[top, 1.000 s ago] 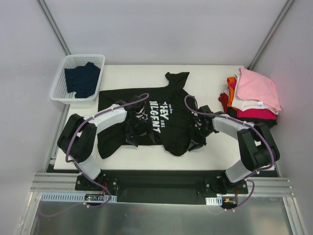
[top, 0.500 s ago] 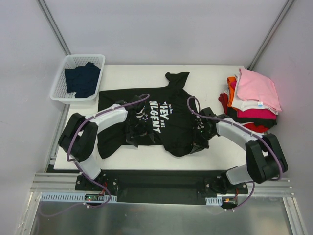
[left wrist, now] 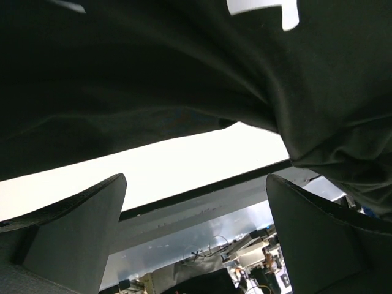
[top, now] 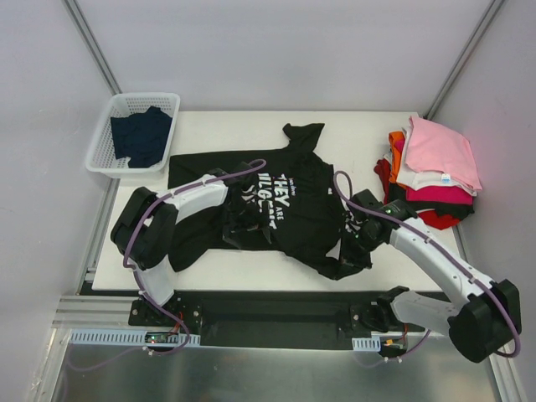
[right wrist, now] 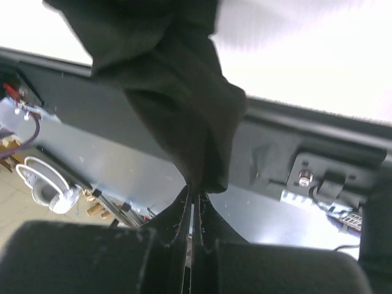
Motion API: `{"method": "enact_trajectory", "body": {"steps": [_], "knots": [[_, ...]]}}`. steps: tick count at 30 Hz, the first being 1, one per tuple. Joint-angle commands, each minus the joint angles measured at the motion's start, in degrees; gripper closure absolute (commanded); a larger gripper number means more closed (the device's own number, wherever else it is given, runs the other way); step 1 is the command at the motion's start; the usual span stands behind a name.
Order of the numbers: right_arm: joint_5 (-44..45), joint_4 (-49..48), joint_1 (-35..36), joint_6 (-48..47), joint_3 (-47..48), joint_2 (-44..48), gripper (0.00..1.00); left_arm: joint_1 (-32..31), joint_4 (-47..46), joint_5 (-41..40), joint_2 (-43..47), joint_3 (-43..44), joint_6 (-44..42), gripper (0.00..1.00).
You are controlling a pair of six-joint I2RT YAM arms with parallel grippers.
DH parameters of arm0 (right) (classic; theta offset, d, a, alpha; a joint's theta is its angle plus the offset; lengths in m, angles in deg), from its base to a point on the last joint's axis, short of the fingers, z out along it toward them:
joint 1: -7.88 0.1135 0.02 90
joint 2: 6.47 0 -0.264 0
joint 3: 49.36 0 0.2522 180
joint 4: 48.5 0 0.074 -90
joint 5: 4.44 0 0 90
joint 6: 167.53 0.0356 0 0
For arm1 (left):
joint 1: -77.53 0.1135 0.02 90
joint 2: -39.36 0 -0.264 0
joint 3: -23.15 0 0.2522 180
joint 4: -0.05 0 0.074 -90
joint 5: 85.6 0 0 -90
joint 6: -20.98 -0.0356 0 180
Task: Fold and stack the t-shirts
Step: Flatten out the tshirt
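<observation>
Altogether: one black tee, one navy tee, about five stacked tees.

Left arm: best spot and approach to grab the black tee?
Probably the near edge of the black tee, on its left half, mirroring the right gripper, which is shut on a near-right fold. Come in from the near side of the table: the left wrist view shows that edge free, bare surface beneath, directly facing the open left gripper.

I see the black shirt, white lettering up, lying rumpled on the bench, its near right corner pinched in my right tool. Folded shirts are stacked at the right edge, a pink one on top. A navy shirt lies crumpled in the basket.
</observation>
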Motion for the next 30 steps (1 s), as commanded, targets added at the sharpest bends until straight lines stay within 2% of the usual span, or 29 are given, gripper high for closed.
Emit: {"method": "enact_trajectory", "body": {"steps": [1, 12, 16, 19, 21, 24, 25, 30], "knots": [[-0.35, 10.43, 2.25, 3.70, 3.05, 4.88, 0.99, -0.85, 0.97, -0.65, 0.95, 1.02, -0.73, 0.01], [-5.09, 18.35, 5.06, 6.07, 2.27, 13.68, 0.97, -1.73, 0.44, -1.36, 1.92, -0.92, -0.47, 0.01], [-7.03, 19.75, 6.03, 7.13, -1.06, 17.54, 0.68, -2.08, 0.35, -1.09, 1.48, -0.13, -0.64, 0.01], [-6.86, 20.20, 5.95, 7.74, -4.40, 20.71, 0.59, -2.26, 0.35, -1.09, 1.30, -0.12, -0.73, 0.01], [-4.76, 19.50, 5.95, 6.87, -4.77, 21.07, 0.59, -2.43, 0.35, -1.18, 1.39, -0.39, -0.73, 0.01], [-0.27, 16.95, 5.68, 3.63, -3.63, 16.51, 0.57, -2.61, 0.26, -1.53, 1.56, -1.09, -0.82, 0.01], [0.43, 15.55, 5.68, 3.18, -3.45, 12.50, 0.57, -2.61, 0.26, -1.79, 1.74, -1.35, -0.91, 0.01], [3.59, 2.90, 5.33, 0.81, 0.05, 0.70, 0.61, -2.52, 0.44, -3.99, 4.20, -0.83, -1.26, 0.01]]}}
